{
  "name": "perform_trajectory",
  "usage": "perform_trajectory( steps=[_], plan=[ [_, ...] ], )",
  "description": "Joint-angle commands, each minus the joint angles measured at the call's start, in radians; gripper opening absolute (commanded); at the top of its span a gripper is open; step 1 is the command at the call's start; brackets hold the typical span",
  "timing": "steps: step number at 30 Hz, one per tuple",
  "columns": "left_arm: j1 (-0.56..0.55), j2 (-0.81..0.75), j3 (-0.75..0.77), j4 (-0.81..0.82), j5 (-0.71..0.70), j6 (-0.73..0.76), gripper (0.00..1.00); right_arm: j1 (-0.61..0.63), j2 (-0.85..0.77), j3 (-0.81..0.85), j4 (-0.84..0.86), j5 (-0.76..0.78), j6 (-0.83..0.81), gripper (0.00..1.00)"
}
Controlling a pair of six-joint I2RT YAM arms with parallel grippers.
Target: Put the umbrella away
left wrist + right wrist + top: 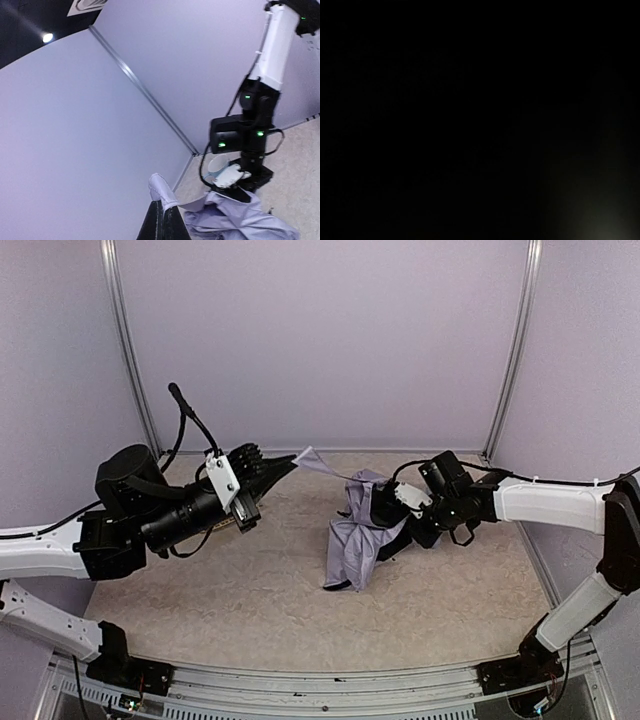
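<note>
1. The left gripper (291,462) is pinching the pale lavender fabric strap (160,190) of the lavender-white folding umbrella (352,545), which is stretched out from its fingertips to the canopy.
2. The right gripper (388,518) is clenching inside the canopy; what it is holding is hidden.
3. Advice: keep the strap taut while wrapping.

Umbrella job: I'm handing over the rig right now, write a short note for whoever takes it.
Left gripper: shut on the strap of the umbrella, held stretched out to the left.
Right gripper: shut, buried in the umbrella, apparently gripping it; its camera shows only black.
Done: umbrella collapsed but loose, lower end on the table.
Left: wrap it, fasten the strap, stow it.
</note>
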Motion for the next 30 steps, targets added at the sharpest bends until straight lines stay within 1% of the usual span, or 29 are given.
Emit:
perform_trajectory(
  steps=[1, 3, 7, 12, 17, 18, 20, 21, 22, 24, 25, 26, 28, 30],
  plan=[
    [-0.114, -0.065, -0.127, -0.054, 0.056, 0.165, 0.0, -0.089, -0.017, 0.111, 0.094, 0.138, 0.135, 0.0],
    [-0.151, -0.08, -0.181, -0.064, 0.063, 0.187, 0.0, -0.107, -0.039, 0.137, 0.12, 0.141, 0.148, 0.0],
    [-0.168, -0.039, -0.224, -0.147, 0.051, 0.163, 0.0, -0.125, -0.077, 0.187, 0.154, 0.156, 0.15, 0.0],
    [-0.172, 0.088, -0.263, -0.174, -0.095, 0.156, 0.0, -0.125, -0.09, 0.257, 0.146, 0.163, 0.115, 0.0],
    [-0.172, 0.198, -0.252, -0.149, -0.197, 0.158, 0.0, -0.125, -0.113, 0.267, 0.176, 0.077, 0.057, 0.0],
    [-0.172, 0.209, -0.251, -0.132, -0.21, 0.16, 0.07, -0.125, -0.118, 0.264, 0.186, 0.064, 0.044, 0.0],
    [-0.172, 0.216, -0.254, -0.098, -0.22, 0.163, 0.29, -0.123, -0.135, 0.256, 0.211, 0.032, 0.017, 0.0],
    [-0.172, 0.212, -0.261, -0.079, -0.219, 0.166, 0.36, -0.122, -0.145, 0.249, 0.224, 0.019, -0.002, 0.0],
    [-0.171, 0.205, -0.268, -0.069, -0.208, 0.167, 0.43, -0.121, -0.154, 0.244, 0.238, 0.01, -0.017, 0.0],
    [-0.168, 0.18, -0.288, -0.061, -0.161, 0.159, 0.61, -0.119, -0.177, 0.224, 0.273, -0.007, -0.049, 0.0],
    [-0.164, 0.166, -0.295, -0.071, -0.125, 0.15, 0.65, -0.117, -0.187, 0.218, 0.287, -0.016, -0.068, 0.0],
    [-0.158, 0.153, -0.303, -0.078, -0.085, 0.137, 0.67, -0.115, -0.197, 0.213, 0.301, -0.023, -0.085, 0.0],
    [-0.129, 0.122, -0.313, -0.083, 0.007, 0.092, 0.67, -0.107, -0.209, 0.206, 0.323, -0.032, -0.117, 0.0],
    [-0.074, 0.081, -0.316, -0.075, 0.147, 0.033, 0.66, -0.1, -0.217, 0.205, 0.336, -0.043, -0.146, 0.0]
  ],
)
